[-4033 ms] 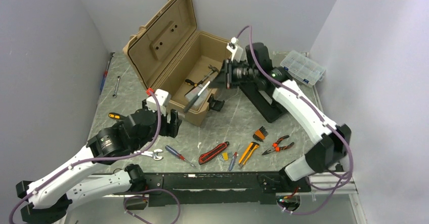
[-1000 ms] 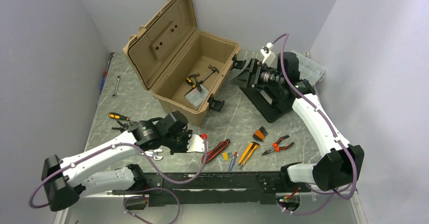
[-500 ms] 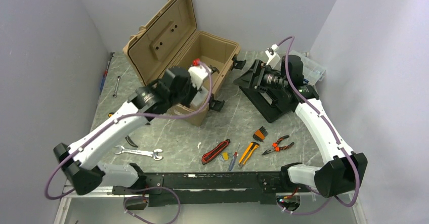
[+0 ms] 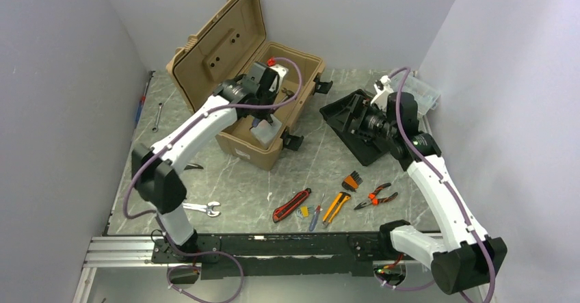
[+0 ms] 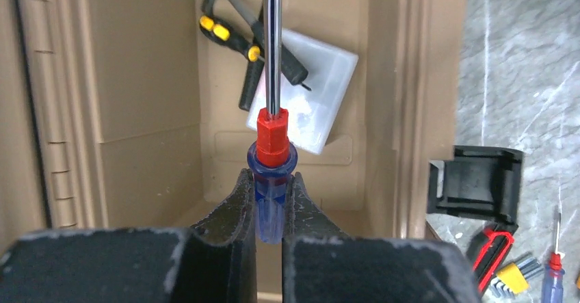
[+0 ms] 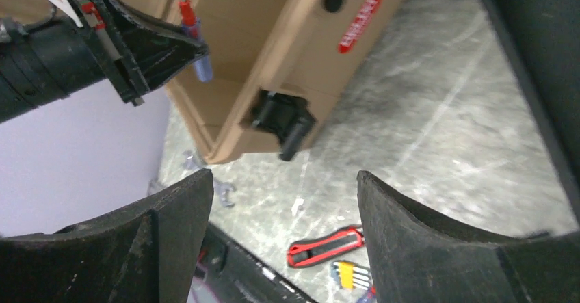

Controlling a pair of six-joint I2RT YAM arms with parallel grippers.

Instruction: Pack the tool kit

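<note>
Left gripper around one screwdriver over toolbox

toolbox: tan; label red, upper right; latch black | screwdriver: blue handle, red collar, centre | table: grey marble, white veins | knife: red-black, lower centre

A: Any writing to read out there?

B: One candidate: a red label on the front wall of the tan toolbox, with white lettering across it.

A: Legible?

B: No. It's too blurred, perhaps a single word. Nothing else reads.
</note>
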